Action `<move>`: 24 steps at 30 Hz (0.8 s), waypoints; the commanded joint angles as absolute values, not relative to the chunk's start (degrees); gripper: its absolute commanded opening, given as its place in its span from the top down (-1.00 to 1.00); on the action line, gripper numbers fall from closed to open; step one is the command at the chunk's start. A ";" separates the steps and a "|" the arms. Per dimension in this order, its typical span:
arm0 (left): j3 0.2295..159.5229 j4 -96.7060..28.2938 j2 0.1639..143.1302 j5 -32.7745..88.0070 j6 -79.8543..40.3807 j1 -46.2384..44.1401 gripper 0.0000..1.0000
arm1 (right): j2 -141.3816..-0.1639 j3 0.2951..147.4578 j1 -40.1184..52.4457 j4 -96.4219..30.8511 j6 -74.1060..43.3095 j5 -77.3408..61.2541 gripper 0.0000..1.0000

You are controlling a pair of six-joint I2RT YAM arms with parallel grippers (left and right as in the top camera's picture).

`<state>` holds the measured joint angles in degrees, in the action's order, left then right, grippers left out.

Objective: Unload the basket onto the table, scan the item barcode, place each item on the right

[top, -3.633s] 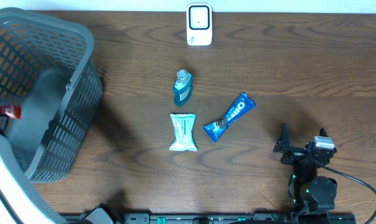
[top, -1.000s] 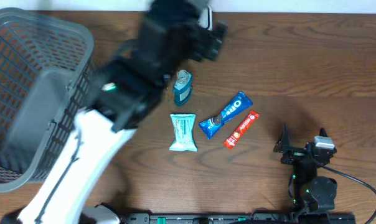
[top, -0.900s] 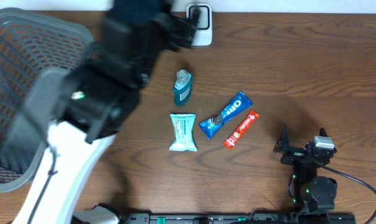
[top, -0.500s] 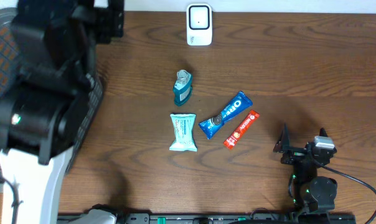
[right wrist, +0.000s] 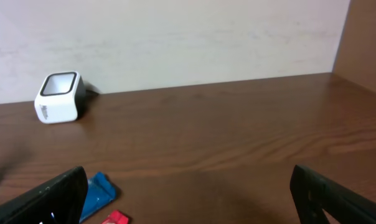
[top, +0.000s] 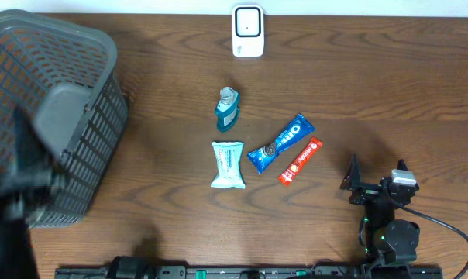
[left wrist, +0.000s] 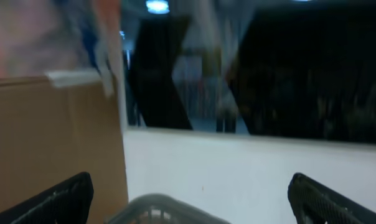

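Surface: dark wooden table (top: 389, 85), seen from overhead.
Scanner: white scanner (top: 248, 31) stands at the far edge, centre.
Items: teal bottle (top: 227, 108), pale packet (top: 228, 164), blue cookie pack (top: 280, 145) and red bar (top: 301, 160) lie mid-table, with the red bar just beside the blue cookie pack.
Basket: grey basket (top: 106, 116) at the left.
Left arm: left arm (top: 60, 116) is a blurred shape over the grey basket.
Right gripper: right gripper (top: 377, 177) has its jaws spread and empty, near the red bar but apart from it.
Left wrist view: blurred. The left gripper (left wrist: 191, 199) is wide and empty above the grey basket's rim, facing a white wall (left wrist: 250, 174).
Right wrist view: the fingers are wide apart and hold nothing. The white scanner (right wrist: 58, 96) is far left, and the blue cookie pack (right wrist: 98, 193) and red bar (right wrist: 115, 218) are low left.
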<state>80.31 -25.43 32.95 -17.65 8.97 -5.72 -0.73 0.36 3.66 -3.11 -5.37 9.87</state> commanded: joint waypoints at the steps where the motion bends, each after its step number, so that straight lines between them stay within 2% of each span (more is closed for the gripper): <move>1: 73.17 -22.92 24.53 -11.77 7.40 -1.43 -1.00 | -0.60 0.32 4.23 -3.27 -4.62 10.02 -0.98; 9: 74.22 -22.09 18.85 -12.75 4.38 0.47 -1.00 | -0.60 0.32 4.16 -1.72 -2.74 13.43 -0.99; 15: 74.52 -24.62 15.97 -13.08 0.30 1.08 -1.00 | -0.60 0.36 4.19 3.84 -4.36 7.29 -0.99; 17: 73.47 -24.82 13.37 -13.08 0.32 1.91 -1.00 | -0.60 0.47 4.19 5.04 -9.96 1.04 -0.98; 20: 70.48 -24.25 8.51 -13.06 0.30 3.62 -1.00 | -0.75 0.91 4.19 5.52 -10.74 -14.02 -0.99; 24: 65.93 -23.35 2.94 -13.06 0.05 5.43 -1.00 | -3.20 4.29 4.19 1.87 -12.43 -18.81 -0.98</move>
<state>69.04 -23.81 5.98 -13.43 1.06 4.19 -1.50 0.89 3.66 2.98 -9.69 -9.63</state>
